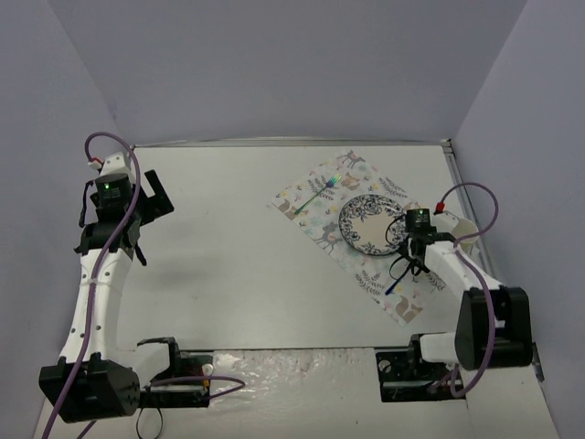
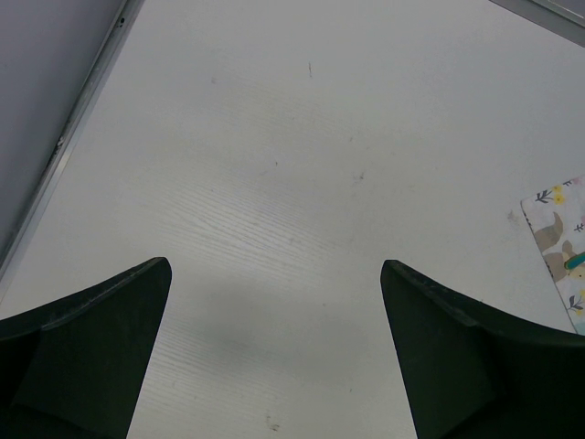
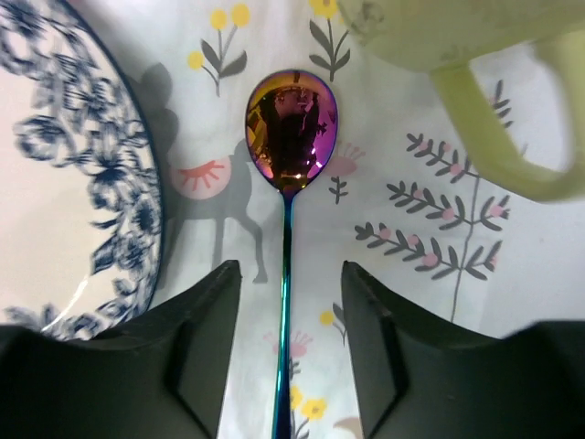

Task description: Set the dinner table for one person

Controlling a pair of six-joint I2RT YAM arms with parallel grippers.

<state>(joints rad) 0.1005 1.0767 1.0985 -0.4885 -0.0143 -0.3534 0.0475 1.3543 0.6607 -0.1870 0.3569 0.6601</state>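
The white dinner table (image 1: 228, 265) carries a pastel animal-print cloth (image 1: 315, 215) at the right. On the cloth lie a blue-flowered plate (image 1: 370, 224), an iridescent fork (image 1: 320, 192) to its far left, and an iridescent spoon (image 3: 291, 128) to its right. A pale yellow mug (image 3: 430, 27) stands beside the spoon. My right gripper (image 3: 291, 270) is open, low over the cloth, with its fingers either side of the spoon's handle and not touching it. My left gripper (image 2: 274, 274) is open and empty above bare table at the far left (image 1: 151, 197).
The table's metal rim (image 2: 82, 119) runs close to the left gripper. A corner of the cloth (image 2: 558, 238) shows at the right of the left wrist view. Grey walls enclose the table on three sides.
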